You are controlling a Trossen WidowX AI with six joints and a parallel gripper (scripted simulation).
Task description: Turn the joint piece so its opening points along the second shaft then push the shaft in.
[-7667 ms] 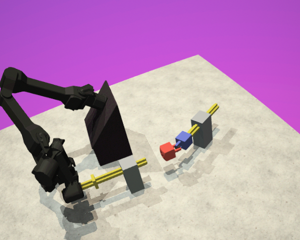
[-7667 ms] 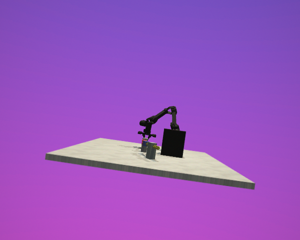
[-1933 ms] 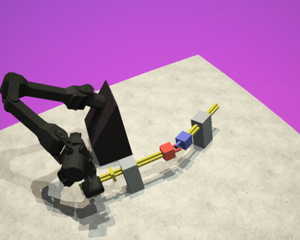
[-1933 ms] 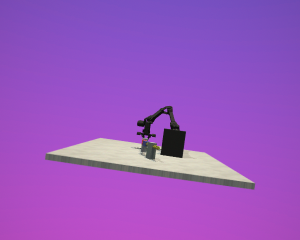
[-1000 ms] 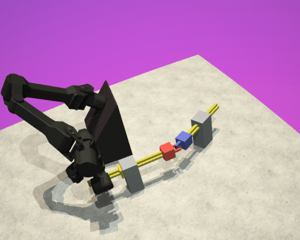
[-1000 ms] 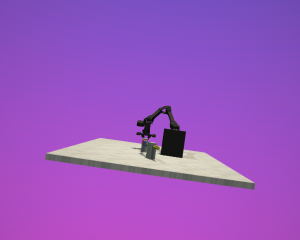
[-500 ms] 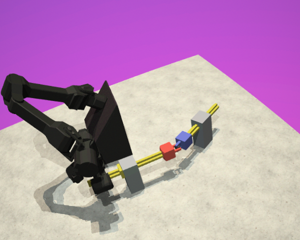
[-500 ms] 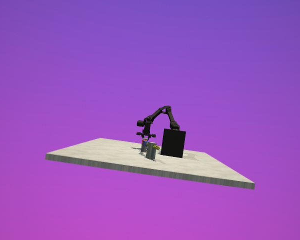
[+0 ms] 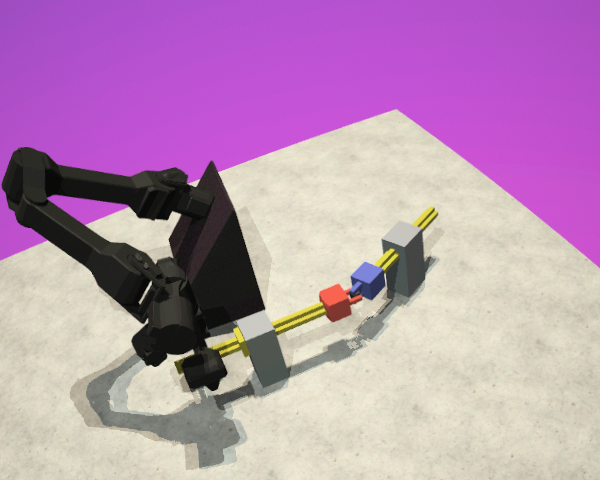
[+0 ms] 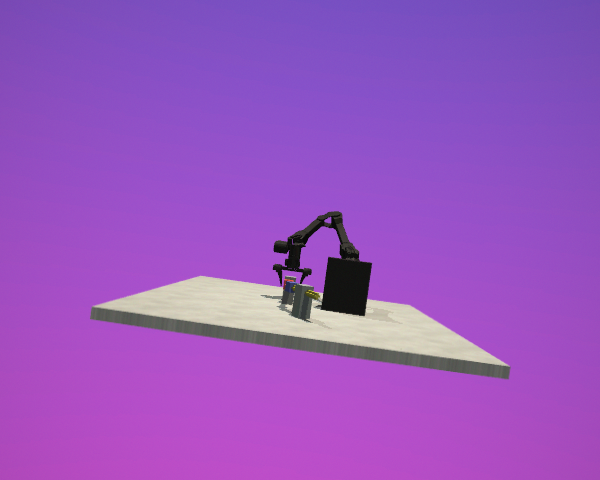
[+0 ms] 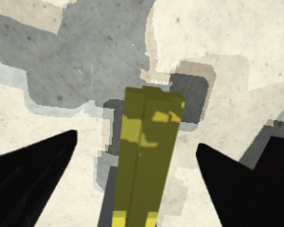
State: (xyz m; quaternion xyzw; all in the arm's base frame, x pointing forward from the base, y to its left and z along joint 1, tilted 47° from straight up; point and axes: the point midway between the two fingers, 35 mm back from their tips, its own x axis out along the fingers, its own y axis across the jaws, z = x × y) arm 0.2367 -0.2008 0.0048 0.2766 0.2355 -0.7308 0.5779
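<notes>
I am holding my gripper [image 9: 180, 365] [image 10: 291, 283] [image 11: 138, 142] wide open over the outer end of the second shaft [image 9: 300, 317] [image 11: 151, 156], gripping nothing; the wrist view is showing a gap on either side of it. From above, that shaft is running through its block [image 9: 269, 356] [image 10: 288, 297] toward between two and three o'clock, its inner end meeting the red joint piece [image 9: 335, 303] [image 10: 286, 284]. The joint piece is sitting in line with the shaft, so I am judging the turning done. Its prongs are reaching toward the blue fork [image 9: 367, 280] [image 10: 290, 287] at two o'clock, on the fixed shaft [image 9: 427, 217] [image 10: 312, 294] that the far block [image 9: 406, 258] [image 10: 303, 302] is carrying. The yellow collar [image 9: 241, 341] is appearing to rest against the block's near face, around eight o'clock, so I am taking the push as finished too, though the opening's inside is staying out of view. What is remaining, I am judging, is lifting straight away without brushing the shaft, then holding still, touching nothing.
</notes>
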